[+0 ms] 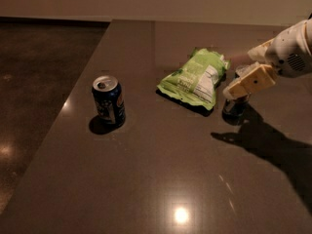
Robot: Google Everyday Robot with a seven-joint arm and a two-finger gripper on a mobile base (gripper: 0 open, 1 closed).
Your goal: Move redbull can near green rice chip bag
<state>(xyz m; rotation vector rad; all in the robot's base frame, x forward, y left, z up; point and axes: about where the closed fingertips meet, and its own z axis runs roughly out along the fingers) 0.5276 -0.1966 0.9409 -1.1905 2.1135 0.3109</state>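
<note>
The redbull can (235,106), slim and dark, stands upright on the table just right of the green rice chip bag (196,78). The bag is light green and crinkled, with its white label panel facing up. My gripper (242,74) reaches in from the right edge and sits around the top of the redbull can, hiding most of its upper half. The can's base rests on the table, a small gap away from the bag's right edge.
A wider dark blue can (108,101) with an open silver top stands at the left of the brown table (161,179). The table's left edge runs diagonally, with dark floor (39,72) beyond. My arm's shadow lies on the right of the table.
</note>
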